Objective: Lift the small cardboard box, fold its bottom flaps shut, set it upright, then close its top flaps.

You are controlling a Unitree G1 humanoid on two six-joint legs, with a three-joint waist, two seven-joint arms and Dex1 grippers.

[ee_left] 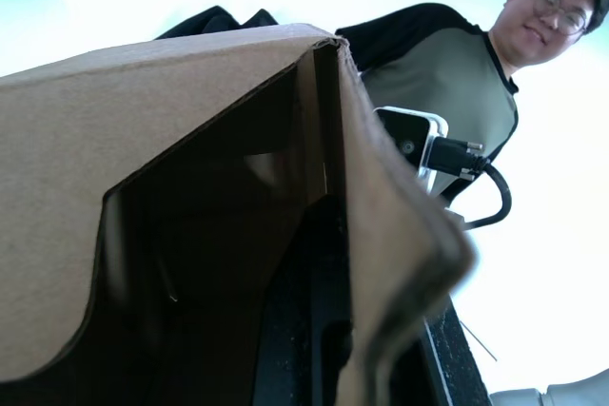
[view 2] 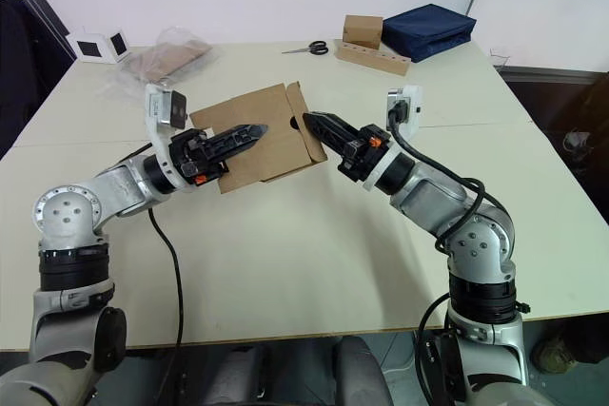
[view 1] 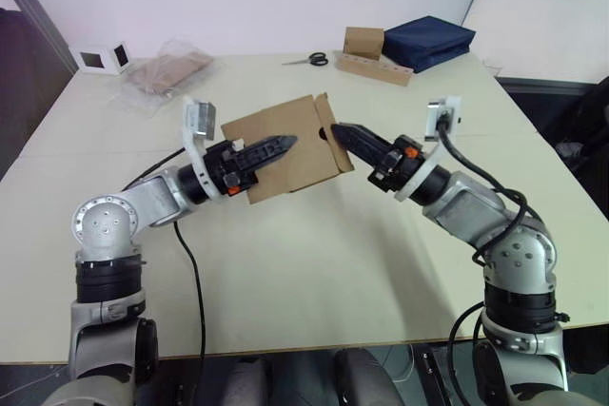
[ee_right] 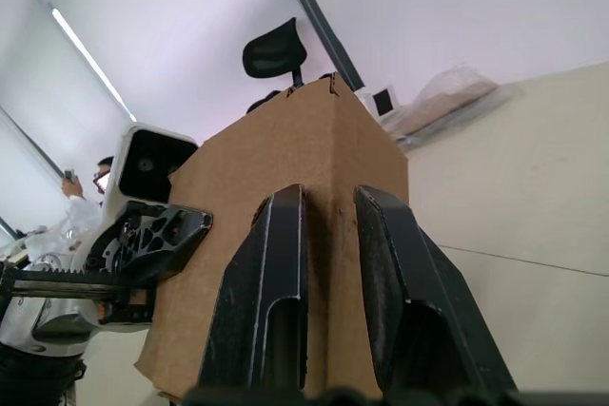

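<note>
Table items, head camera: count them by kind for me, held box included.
Cardboard boxes: 2, the small cardboard box and the squarish box
Holed cardboard strip: 1
Plastic bag of cardboard: 1
Scissors: 1
Navy fabric bundle: 1
White device: 1
Total: 7

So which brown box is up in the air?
The small cardboard box, held by the left gripper. The squarish box sits on the table's far side by the scissors.
</note>
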